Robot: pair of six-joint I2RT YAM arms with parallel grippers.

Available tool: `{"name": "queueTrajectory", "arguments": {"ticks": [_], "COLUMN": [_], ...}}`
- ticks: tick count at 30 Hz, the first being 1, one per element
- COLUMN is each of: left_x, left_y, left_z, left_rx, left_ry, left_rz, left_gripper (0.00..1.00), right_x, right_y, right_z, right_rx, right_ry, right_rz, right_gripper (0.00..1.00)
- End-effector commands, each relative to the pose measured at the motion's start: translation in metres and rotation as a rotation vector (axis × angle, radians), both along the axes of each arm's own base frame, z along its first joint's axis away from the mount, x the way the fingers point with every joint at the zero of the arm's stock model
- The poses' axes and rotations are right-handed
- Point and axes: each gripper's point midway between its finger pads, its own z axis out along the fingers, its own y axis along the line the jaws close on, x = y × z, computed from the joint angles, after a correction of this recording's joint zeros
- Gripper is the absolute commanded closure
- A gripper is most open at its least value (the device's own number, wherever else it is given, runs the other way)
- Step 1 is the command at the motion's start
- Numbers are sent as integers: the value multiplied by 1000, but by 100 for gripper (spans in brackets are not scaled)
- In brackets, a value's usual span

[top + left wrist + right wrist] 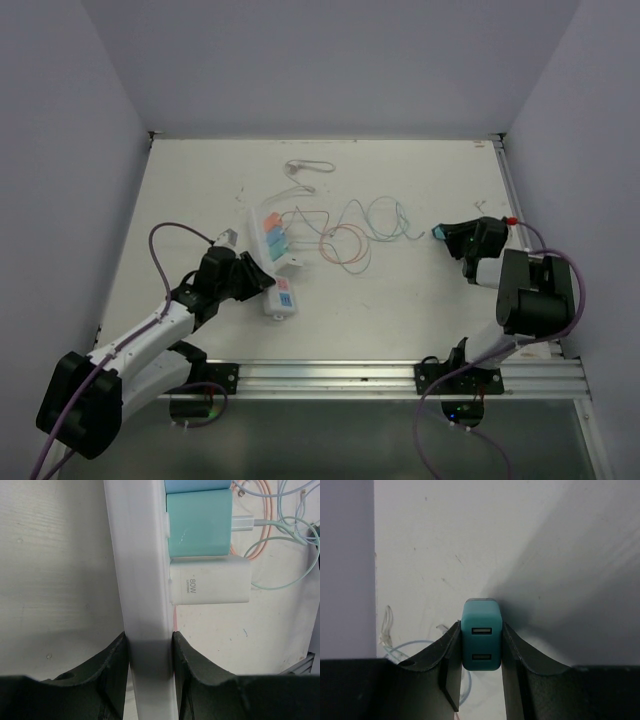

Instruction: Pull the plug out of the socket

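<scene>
L hand (148, 650) clamped on long white plastic power strip (137, 555); R hand (481, 645) grips teal 2-port USB charger plug (480, 620), well apart from strip.

Overhead camera behind my bases, looking down over the whole counter (400, 290), left wrist camera tight on the socket (142, 555), also seen overhead, right wrist camera close behind my fingers (440, 677)

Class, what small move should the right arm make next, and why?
Probably lower and release the teal plug: the right gripper holds it far from the socket, which the left gripper clamps, so the pull looks done.
</scene>
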Motion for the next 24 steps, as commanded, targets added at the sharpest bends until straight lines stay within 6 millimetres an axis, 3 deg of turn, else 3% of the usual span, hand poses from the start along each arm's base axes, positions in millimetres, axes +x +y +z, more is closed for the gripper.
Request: {"name": "queueTrajectory", "arguments": {"ticks": [1,3,4,7,10,14,15,16,18,20,24], "left_x": [-11,-12,-12,-12,-12,-13,-13,-13,-14,-13,-12], "left_y": [7,7,6,6,6,7,6,6,6,5,4], "left_z": [-15,-15,-14,-14,-15,-17,-16,-17,-17,-16,-15], "left_rx": [49,50,48,46,49,49,46,45,43,41,36], "left_ry": [23,25,23,22,22,25,25,25,26,26,23], "left_rz": [-36,-41,-42,-43,-45,-44,-44,-45,-47,-50,-53], "left_gripper": [100,100,100,100,100,100,100,100,100,100,100], "right_x": [29,29,25,15,2,-14,-24,-24,-33,-33,-42], "right_y": [7,8,9,5,-4,-17,-19,-20,-17,-4,58], "right_z": [17,14,12,15,23,43,40,56,63,83,107], "right_rx": [62,73,67,0,-97,-206,-218,-247,-261,-280,-297], "right_ry": [-137,-144,-139,-103,-33,31,80,51,69,10,-64], "right_rz": [67,72,75,87,94,77,72,77,101,173,410], "right_gripper": [90,71,49,22,8,3,2,2,2,2,4]}}
